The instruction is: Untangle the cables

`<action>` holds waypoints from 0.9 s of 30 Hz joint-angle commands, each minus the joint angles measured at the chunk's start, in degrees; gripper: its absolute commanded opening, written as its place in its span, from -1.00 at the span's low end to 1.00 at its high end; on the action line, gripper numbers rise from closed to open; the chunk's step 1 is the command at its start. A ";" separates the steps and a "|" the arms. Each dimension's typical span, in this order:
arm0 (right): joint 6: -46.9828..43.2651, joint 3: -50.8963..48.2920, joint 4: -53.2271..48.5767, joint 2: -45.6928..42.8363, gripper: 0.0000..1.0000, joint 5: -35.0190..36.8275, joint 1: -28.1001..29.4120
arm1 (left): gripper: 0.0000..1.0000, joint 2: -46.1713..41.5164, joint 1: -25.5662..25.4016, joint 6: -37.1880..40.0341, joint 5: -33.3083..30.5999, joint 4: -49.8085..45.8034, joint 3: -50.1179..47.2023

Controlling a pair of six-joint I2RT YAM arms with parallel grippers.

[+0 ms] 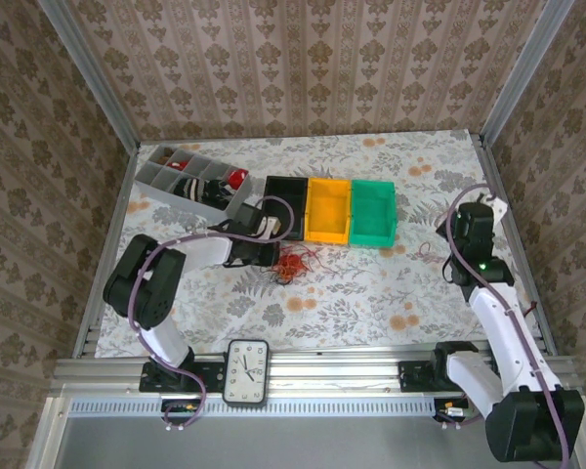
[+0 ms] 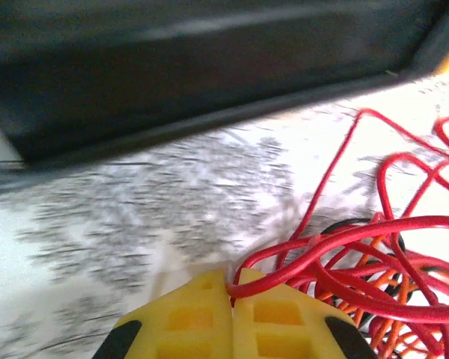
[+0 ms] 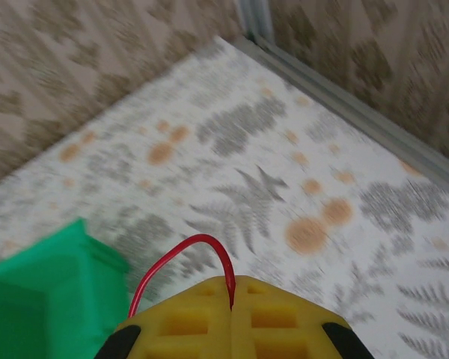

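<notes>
top external | grey tray: red, dark items | cables beside black bin

cables before bins | organiser left of bins, farther back

My left gripper is yellow with black patches at its outer corners. Just ahead and to its right, the cables are red over orange, with something dark beneath. Beyond its tips is a black bin. My right gripper is also yellow, and a red cable arches from it. Left of it is a green bin. The tablecloth ahead shows grey ferns and orange blossoms on white.
</notes>
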 commanded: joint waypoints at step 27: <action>0.24 18.76 10.98 27.94 -1.00 -7.53 11.65 | -1.00 5.39 -1.28 0.66 0.74 2.07 5.94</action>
